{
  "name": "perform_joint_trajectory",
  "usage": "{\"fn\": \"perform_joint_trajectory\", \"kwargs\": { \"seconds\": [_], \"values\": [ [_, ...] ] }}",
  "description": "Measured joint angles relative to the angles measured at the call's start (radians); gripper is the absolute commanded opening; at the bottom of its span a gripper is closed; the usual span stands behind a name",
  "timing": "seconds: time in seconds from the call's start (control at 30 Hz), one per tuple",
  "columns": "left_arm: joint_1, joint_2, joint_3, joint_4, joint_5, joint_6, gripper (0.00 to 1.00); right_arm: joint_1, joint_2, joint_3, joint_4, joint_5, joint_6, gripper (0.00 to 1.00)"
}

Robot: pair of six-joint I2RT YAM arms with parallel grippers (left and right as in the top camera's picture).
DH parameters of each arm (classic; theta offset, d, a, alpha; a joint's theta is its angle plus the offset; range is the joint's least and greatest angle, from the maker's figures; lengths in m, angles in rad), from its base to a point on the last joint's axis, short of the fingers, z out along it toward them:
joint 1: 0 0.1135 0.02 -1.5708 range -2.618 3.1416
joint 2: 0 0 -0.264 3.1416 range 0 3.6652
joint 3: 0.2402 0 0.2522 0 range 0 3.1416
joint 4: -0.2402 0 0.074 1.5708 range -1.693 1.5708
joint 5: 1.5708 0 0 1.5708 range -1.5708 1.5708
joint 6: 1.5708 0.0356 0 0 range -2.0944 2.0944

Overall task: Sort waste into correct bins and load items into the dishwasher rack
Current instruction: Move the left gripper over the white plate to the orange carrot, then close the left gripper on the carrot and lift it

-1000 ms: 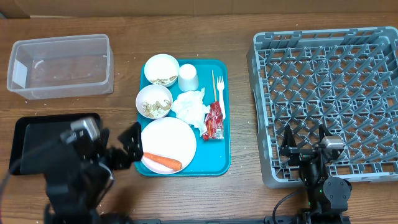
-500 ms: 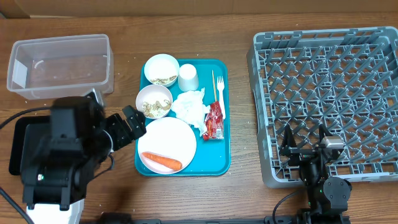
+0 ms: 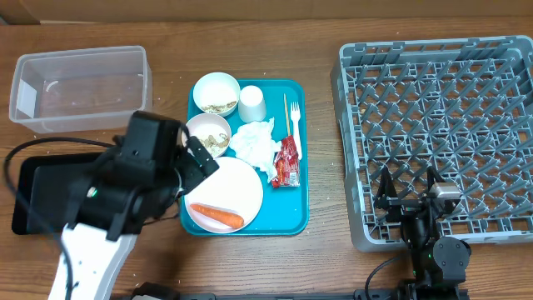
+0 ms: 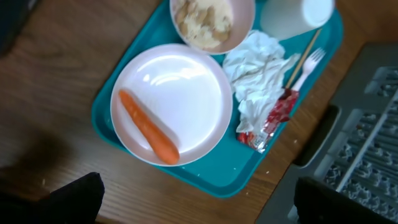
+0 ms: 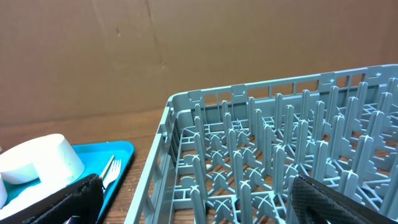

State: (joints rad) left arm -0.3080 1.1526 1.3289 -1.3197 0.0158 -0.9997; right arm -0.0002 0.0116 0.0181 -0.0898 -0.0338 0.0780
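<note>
A teal tray (image 3: 296,218) sits mid-desk. At its 7 o'clock, a white plate (image 3: 233,185) carries a carrot (image 3: 218,216) along its near edge. Two bowls, at 11 o'clock (image 3: 216,87) and 9 o'clock (image 3: 206,132), hold beige scraps (image 3: 208,143). A cup (image 3: 252,103) stands at 12, a crumpled napkin (image 3: 255,143) lies in the centre, and a red wrapper (image 3: 287,162) at 3; its print is too blurred to read. A fork (image 3: 295,121) and chopsticks (image 3: 286,112) lie at 1 o'clock.

The left gripper (image 3: 196,164) hangs over the plate's 9 o'clock edge, spread wide and empty, and covers part of the nearer bowl. Its arm hides much of the black tray (image 3: 42,196) at the desk's 8 o'clock. A clear tub (image 3: 79,87) is at 10. The grey rack (image 3: 441,125), at 3 o'clock, is cut off at the right. The right gripper (image 3: 408,200) is over the rack's near edge, wide open and empty.
</note>
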Motion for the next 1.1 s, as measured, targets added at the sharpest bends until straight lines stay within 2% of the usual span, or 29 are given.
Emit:
{"fn": "perform_joint_trajectory", "kwargs": {
  "seconds": [0.33,0.53,1.1],
  "values": [
    [0.0,0.249,-0.164,0.073,0.16,-0.065,1.0,0.0,0.0,0.0,0.0,0.0,0.0,1.0],
    [0.0,0.362,-0.27,0.224,0.242,-0.04,1.0,0.0,0.0,0.0,0.0,0.0,0.0,1.0],
    [0.0,0.374,-0.571,0.576,0.212,-0.137,1.0,0.0,0.0,0.0,0.0,0.0,0.0,1.0]
  ]
}}
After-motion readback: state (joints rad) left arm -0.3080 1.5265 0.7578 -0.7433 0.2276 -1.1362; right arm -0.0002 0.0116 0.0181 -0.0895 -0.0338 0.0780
